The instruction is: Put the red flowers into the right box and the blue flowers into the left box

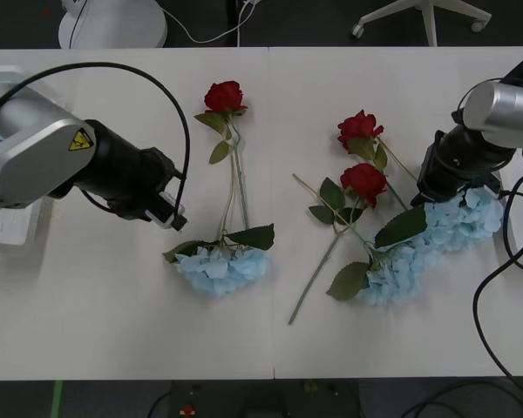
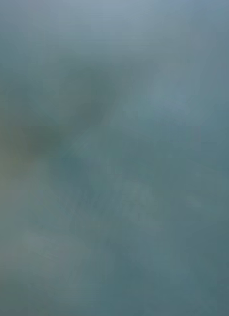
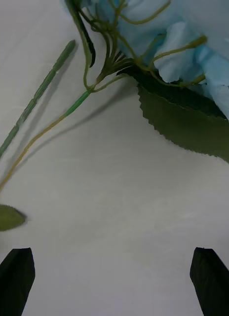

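Blue flowers [image 1: 220, 266] just beside wide-open, empty left hand [image 3: 114, 276]; right hand [image 1: 438, 193] on another cluster, grip unclear.

right wrist view: uniform blue-grey blur, nothing tellable | right gripper [image 1: 438, 193]: fingertips buried in blue flowers [image 1: 458, 222] | left box [image 1: 4, 222]: mostly behind left arm

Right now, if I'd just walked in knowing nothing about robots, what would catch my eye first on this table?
Probably the three red flowers, scattered across the middle of the white table on long green stems. Then the fluffy blue flowers lying nearer the front edge, one cluster left of centre and more to the right. The left gripper hovers open beside the left cluster, while the right gripper is pressed down into the right-hand blue flowers.
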{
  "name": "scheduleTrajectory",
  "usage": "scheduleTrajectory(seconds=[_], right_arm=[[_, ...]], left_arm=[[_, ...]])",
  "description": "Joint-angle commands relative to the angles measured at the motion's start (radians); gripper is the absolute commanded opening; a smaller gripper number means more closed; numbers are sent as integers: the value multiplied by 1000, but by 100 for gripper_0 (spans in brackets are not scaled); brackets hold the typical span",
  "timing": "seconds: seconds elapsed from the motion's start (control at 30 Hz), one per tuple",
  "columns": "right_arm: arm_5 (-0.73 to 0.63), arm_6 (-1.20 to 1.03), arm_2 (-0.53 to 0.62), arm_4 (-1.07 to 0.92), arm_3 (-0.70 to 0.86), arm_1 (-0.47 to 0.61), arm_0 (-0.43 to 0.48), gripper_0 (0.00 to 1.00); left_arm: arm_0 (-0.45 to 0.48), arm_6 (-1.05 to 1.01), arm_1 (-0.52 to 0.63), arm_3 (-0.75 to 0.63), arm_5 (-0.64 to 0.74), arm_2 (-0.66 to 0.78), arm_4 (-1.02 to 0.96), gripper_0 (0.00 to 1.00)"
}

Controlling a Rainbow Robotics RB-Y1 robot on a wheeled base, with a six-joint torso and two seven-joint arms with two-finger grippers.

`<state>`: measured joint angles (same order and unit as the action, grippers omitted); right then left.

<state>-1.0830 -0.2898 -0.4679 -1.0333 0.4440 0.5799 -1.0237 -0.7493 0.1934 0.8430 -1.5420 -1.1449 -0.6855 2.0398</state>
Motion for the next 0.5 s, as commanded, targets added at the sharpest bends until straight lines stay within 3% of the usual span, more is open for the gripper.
scheduleTrajectory(seconds=[0.03,0.1,0.17,0.3,0.5], right_arm=[[-5,-19,15,4,-11,-17,-45,59],[-11,-19,15,7,-11,-17,-47,14],[-18,-14,15,12,-11,-17,-47,0],[-29,-9,15,16,-15,-17,-45,0],[-58,3,17,24,-15,-12,-47,0]], left_arm=[[-104,267,-171,109,14,0,82,91],[-130,356,-222,171,33,-2,111,91],[-154,439,-269,229,48,-2,138,91],[-182,541,-335,293,54,-2,197,91],[-191,577,-329,286,48,-31,215,91]])
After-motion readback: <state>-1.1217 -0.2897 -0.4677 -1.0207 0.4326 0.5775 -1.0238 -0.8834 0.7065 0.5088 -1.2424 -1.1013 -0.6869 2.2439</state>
